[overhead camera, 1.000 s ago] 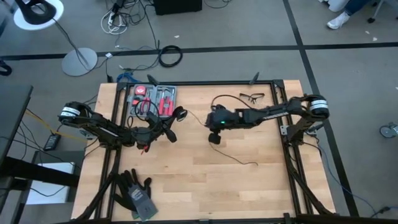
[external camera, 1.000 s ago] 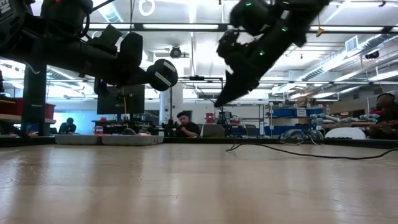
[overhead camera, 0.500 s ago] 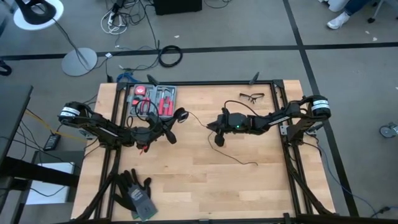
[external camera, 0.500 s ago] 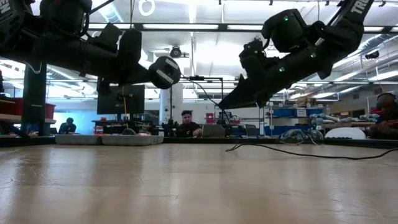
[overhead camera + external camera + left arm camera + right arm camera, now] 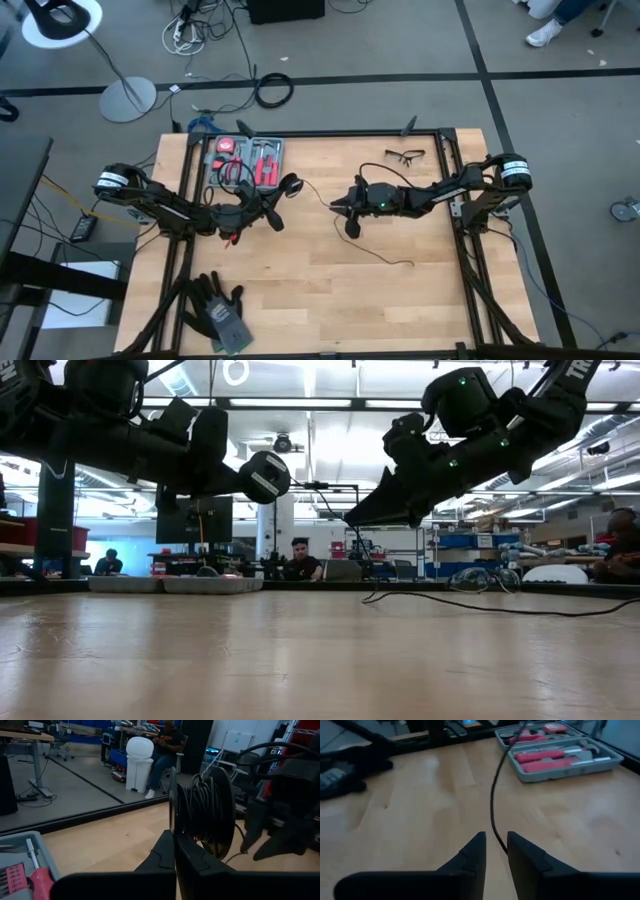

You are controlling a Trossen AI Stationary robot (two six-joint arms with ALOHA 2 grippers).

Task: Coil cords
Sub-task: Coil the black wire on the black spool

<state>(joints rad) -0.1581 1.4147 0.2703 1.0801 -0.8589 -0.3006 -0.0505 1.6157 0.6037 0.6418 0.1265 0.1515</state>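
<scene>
The thin black cord [image 5: 385, 256] is partly wound on a round black puck [image 5: 202, 810], which my left gripper [image 5: 280, 192] holds up left of the table's middle, fingers shut. From the puck [image 5: 264, 476] the cord runs through the air [image 5: 325, 495] to my right gripper [image 5: 340, 205]. There it passes between the open fingers [image 5: 495, 840]. Its free length trails slack over the table [image 5: 470, 603] toward the right. My left gripper pinches the puck's thin rim [image 5: 172, 827] between its two fingers, at the puck's lower edge, coming in about level. The puck stands on edge, lifted clear of the table, with several turns of cord around it. My right gripper's fingers stand on either side of the cord; I cannot tell whether they touch it.
A grey tool case [image 5: 245, 160] with red-handled tools lies at the far left. Glasses [image 5: 405, 155] lie at the far right. Black gloves [image 5: 220, 310] lie at the near left corner. Bare wood [image 5: 330, 300] fills the near middle.
My right gripper has tipped from pointing steeply down to a shallow slant, and its body has drawn back toward the table's right edge. The cord now stretches through the air from the puck to its fingertips. My left gripper and the puck have kept still.
</scene>
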